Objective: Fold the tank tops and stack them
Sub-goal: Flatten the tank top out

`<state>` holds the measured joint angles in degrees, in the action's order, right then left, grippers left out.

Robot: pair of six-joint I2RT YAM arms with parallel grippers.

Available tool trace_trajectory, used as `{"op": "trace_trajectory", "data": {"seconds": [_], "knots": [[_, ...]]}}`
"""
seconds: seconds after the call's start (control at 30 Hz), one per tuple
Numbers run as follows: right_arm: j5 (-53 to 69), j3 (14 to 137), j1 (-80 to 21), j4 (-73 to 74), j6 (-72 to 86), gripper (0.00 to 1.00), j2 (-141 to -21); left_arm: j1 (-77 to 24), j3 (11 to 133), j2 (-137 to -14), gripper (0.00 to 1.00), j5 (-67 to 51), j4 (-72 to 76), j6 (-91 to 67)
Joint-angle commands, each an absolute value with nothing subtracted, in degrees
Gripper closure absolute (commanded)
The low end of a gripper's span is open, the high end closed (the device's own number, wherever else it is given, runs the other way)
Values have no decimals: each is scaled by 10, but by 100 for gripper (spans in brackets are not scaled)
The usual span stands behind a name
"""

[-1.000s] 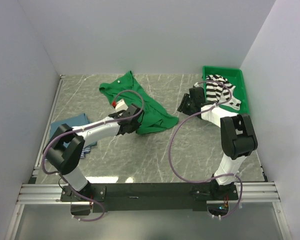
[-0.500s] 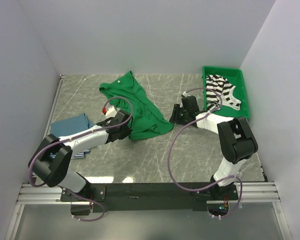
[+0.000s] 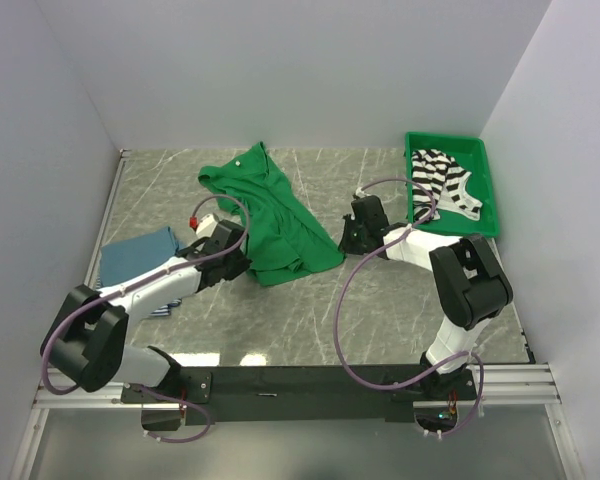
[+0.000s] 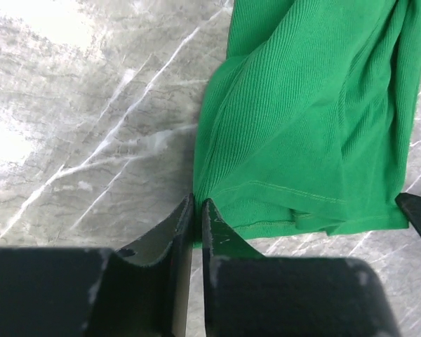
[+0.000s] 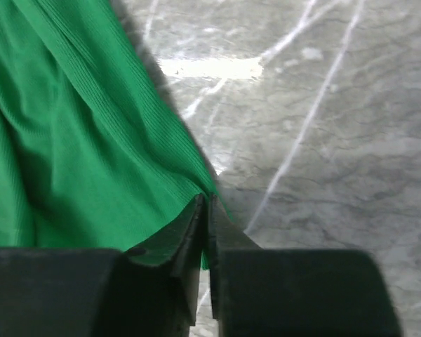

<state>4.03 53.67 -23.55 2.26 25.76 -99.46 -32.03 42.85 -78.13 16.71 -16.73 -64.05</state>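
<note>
Gripping the two near hem corners of one garment, both arms are judged to be spreading it flat. A solid blue soft cloth top (image 3: 135, 255) lies flat and squared off to the outer side of the left arm, well apart from its fingers. It reads as already folded; a striped piece shows beneath its edge. The left gripper (image 4: 198, 205) is clenched on a hem corner of the plain green ribbed-knit tank top (image 3: 270, 210), with cloth pinched at its tips. The garment stretches away ahead of both tools on the grey marbled table (image 3: 380, 310). It is rumpled, with long lengthwise creases and its hem partly doubled under. The right gripper (image 5: 205, 205) is likewise closed on the opposite hem edge. Beyond the right gripper, to its outer side, a black-and-white striped cloth top (image 3: 442, 180) sits bunched in a rigid green plastic bin (image 3: 488, 175), untouched. Judged progress: the blue top apparently finished, the green one barely begun, the striped one waiting, and no full stack formed.
</note>
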Motion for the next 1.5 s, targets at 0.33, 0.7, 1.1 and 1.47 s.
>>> {"op": "trace_trajectory", "data": {"seconds": [0.33,0.7,1.1,1.47], "knots": [[-63,542,-231,73,289,99,-957,-258,363,-634,98,160,-227,-627],[-108,525,-207,99,309,100,-892,-198,293,-534,92,66,-223,-607],[-97,504,-203,98,316,73,-854,-198,234,-512,48,-4,-170,-609],[-102,509,-203,106,309,73,-857,-198,246,-597,50,30,-145,-594]]}}
